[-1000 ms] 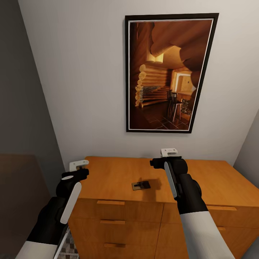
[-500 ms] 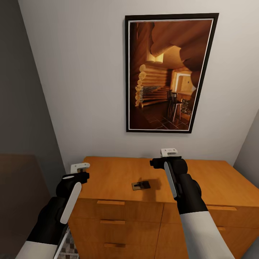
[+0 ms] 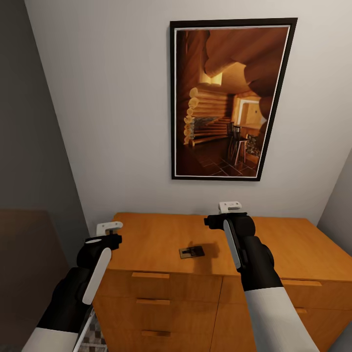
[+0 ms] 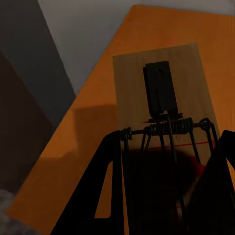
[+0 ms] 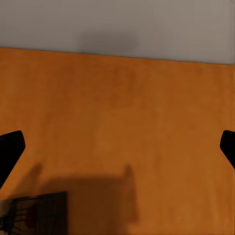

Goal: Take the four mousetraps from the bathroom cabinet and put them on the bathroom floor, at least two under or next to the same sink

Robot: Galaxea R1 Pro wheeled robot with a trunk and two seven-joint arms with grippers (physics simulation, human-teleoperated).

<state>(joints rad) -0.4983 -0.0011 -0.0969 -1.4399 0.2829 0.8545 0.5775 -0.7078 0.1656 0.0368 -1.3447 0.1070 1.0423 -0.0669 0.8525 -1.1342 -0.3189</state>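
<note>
Big pale wall point(image 3: 112, 122) behind, with a tall dark-framed picture point(image 3: 230, 100) of a log room hanging on it. Below that, a wide orange wooden cabinet point(image 3: 161, 313) with drawers in front and a flat top used as the surface point(image 3: 151, 239).

Two black arms reaching over the surface. Right gripper point(image 3: 229, 207) up above the back of the surface, jaws spread wide, nothing between them, black tips far apart in the right wrist view. Left gripper point(image 3: 108, 228) at the left edge of the surface, jaws pinching a mousetrap point(image 4: 161, 93), seen in the left wrist view as a pale wood board with a dark plate, a coil spring and wire, held between the two black fingers point(image 4: 105, 191).

Second mousetrap point(image 3: 191, 252) lying flat near the middle of the surface, between the two arms, nearer the right arm.

Task looks early. One trap gripped but not yet put down, one resting on the surface, two others nowhere to be seen here. Tiled floor point(image 3: 95, 340) peeks out low at the left, with no trap visible on that small bit. No sink in sight. Likely left to do: carry traps to the floor, at least two by the sink.

Head view gives a corner of the room but hides the held trap behind the left gripper. Left wrist view shows that trap up close. Right wrist view shows the spread jaws and a corner of the lying trap point(image 5: 36, 213).
</note>
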